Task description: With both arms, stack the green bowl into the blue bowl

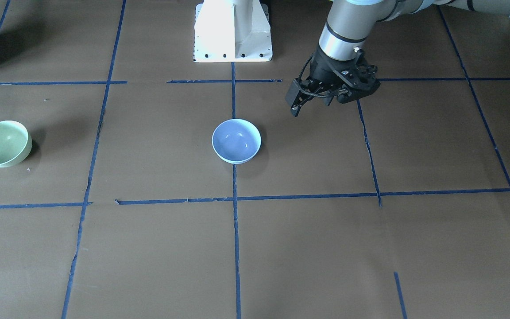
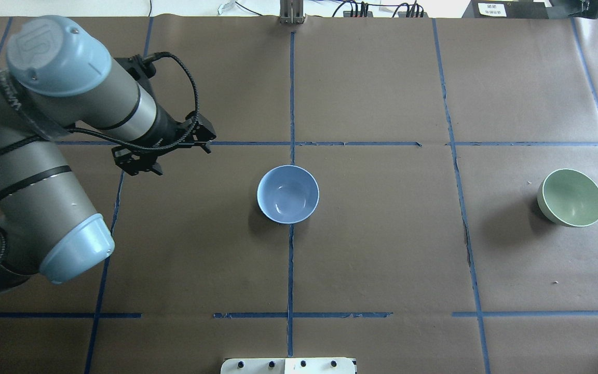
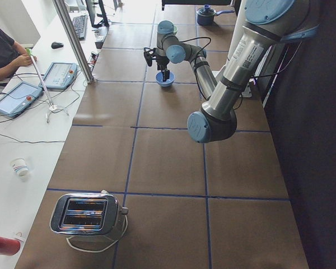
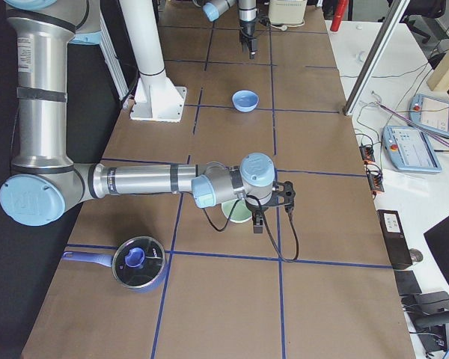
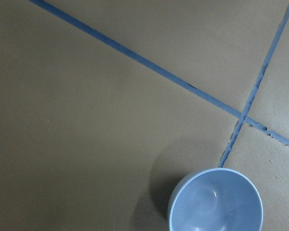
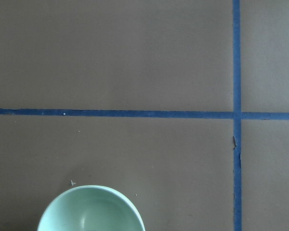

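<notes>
The green bowl (image 1: 2, 144) stands upright at the table's end on my right side; it also shows in the overhead view (image 2: 571, 197) and at the bottom of the right wrist view (image 6: 91, 211). The blue bowl (image 1: 236, 141) stands upright at the table's middle (image 2: 287, 194) and at the bottom of the left wrist view (image 5: 216, 201). My left gripper (image 1: 321, 99) hangs open and empty above the table, apart from the blue bowl on its right-arm side. My right gripper (image 4: 263, 209) shows only in the right side view, beside the green bowl (image 4: 238, 212); it is open and empty.
The white pedestal base (image 1: 233, 31) stands at the robot's edge of the table. A pot with a blue lid (image 4: 138, 262) sits near the right arm's end. A toaster (image 3: 87, 216) stands at the left end. Blue tape lines grid the brown table.
</notes>
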{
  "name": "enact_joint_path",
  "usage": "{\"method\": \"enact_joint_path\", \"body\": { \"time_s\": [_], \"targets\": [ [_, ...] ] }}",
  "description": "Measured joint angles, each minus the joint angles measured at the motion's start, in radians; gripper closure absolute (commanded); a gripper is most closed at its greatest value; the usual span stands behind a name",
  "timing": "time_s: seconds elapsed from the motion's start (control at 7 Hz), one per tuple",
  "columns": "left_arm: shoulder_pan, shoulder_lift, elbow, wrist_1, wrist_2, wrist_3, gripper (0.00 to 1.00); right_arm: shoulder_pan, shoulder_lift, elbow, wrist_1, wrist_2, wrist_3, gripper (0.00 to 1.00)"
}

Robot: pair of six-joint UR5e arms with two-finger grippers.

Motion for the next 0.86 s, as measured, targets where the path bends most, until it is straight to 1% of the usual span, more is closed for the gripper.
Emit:
{"method": "enact_joint_path", "body": {
  "time_s": [0.14,0.57,0.71,0.86],
  "targets": [
    [-0.023,0.071,-0.049,0.01,-0.002,0.081,0.0,-0.027,-0.003,-0.007,0.033,-0.015,0.026,0.0],
    [-0.07,0.262,-0.177,0.016,-0.014,0.266,0.0,-0.085,-0.012,-0.034,0.066,-0.042,0.071,0.0],
    [-0.107,0.316,-0.204,0.016,-0.039,0.339,0.0,-0.12,-0.018,-0.061,0.133,-0.069,0.122,0.0],
    [-0.157,0.361,-0.218,0.016,-0.077,0.416,0.0,-0.165,-0.022,-0.115,0.263,-0.1,0.206,0.0]
  ]
}}
